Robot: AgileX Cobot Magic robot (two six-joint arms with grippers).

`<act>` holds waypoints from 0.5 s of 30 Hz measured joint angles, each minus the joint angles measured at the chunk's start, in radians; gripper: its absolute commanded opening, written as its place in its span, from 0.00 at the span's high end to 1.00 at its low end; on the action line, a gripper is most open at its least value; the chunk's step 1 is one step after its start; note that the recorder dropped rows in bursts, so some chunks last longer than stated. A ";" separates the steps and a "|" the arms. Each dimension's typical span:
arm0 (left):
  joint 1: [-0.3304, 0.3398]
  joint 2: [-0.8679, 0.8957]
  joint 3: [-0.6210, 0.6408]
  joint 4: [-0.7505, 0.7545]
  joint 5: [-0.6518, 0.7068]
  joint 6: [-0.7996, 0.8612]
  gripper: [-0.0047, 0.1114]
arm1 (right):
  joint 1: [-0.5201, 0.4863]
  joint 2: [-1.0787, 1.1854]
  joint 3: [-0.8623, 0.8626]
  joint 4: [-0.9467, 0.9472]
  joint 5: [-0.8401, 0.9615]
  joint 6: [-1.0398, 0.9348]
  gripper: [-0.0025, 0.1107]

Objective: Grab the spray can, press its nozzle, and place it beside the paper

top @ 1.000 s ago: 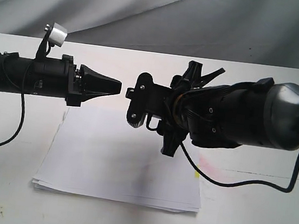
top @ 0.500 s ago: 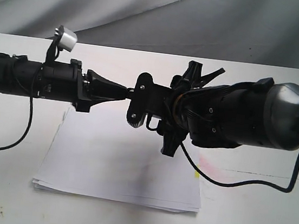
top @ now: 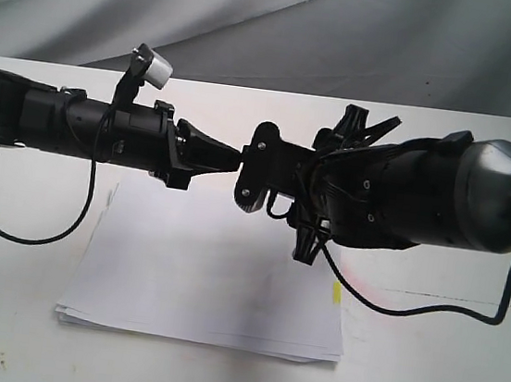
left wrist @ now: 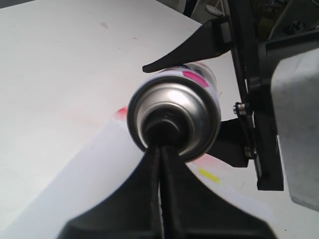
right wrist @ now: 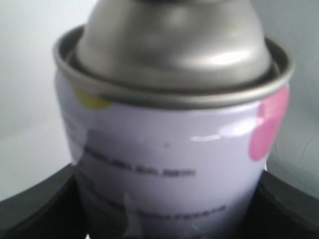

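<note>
Exterior: the left tool (top: 230, 157), pinched shut to a point, meets the can in the right tool (top: 256, 167) above the white paper (top: 207, 278) on the tabletop (top: 419, 379); a second ago a gap lay between them. Left wrist: its tips touch the black nozzle (left wrist: 163, 130) of the shiny metal spray can (left wrist: 199, 107), which the right tool clamps. Right wrist: rounded silver shoulder, printed label, pink and yellow dots.

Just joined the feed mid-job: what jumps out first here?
The left pincer meets the can in the right pincer in mid-air above the paper, at the middle of the exterior view. The right one holds the spray can on its side; the left one, shut, pokes at the black nozzle. The can fills the right wrist view, with pink and yellow dots on its label.
</note>
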 measured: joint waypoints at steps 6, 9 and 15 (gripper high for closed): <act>0.000 0.012 -0.002 0.002 0.014 -0.009 0.96 | 0.000 0.000 0.002 0.002 0.002 0.000 0.98; 0.000 0.012 -0.002 0.002 0.016 -0.009 0.96 | 0.000 0.000 0.002 0.002 0.000 0.000 0.98; 0.000 0.012 -0.002 0.004 0.019 -0.009 0.96 | 0.000 0.000 0.004 0.002 -0.004 -0.002 0.98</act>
